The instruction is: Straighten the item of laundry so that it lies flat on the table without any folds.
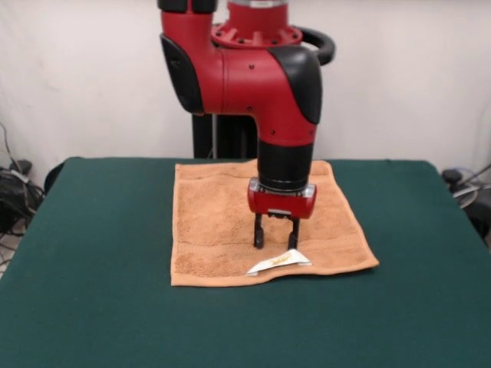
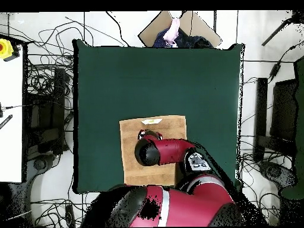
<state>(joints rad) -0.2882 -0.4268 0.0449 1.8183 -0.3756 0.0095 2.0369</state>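
The orange-tan towel [image 1: 215, 222] lies spread out and roughly square on the dark green table [image 1: 92, 268], toward the robot's side. Its white label [image 1: 278, 262] sticks out at the front edge, where a woven band runs. My gripper [image 1: 276, 244] points straight down over the towel's front middle, just behind the label. Its fingers are apart with nothing between them, and the tips are at or just above the cloth. In the overhead view the arm covers much of the towel [image 2: 169, 127]. The label [image 2: 152, 121] shows at the towel's top edge on the table [image 2: 154, 71].
Wide bare green cloth lies around the towel on the left, right and front. In the overhead view a cardboard box with pink and dark clothes sits past the table's far edge. Cables cover the floor around, and a white bench [image 2: 12, 119] stands at the left.
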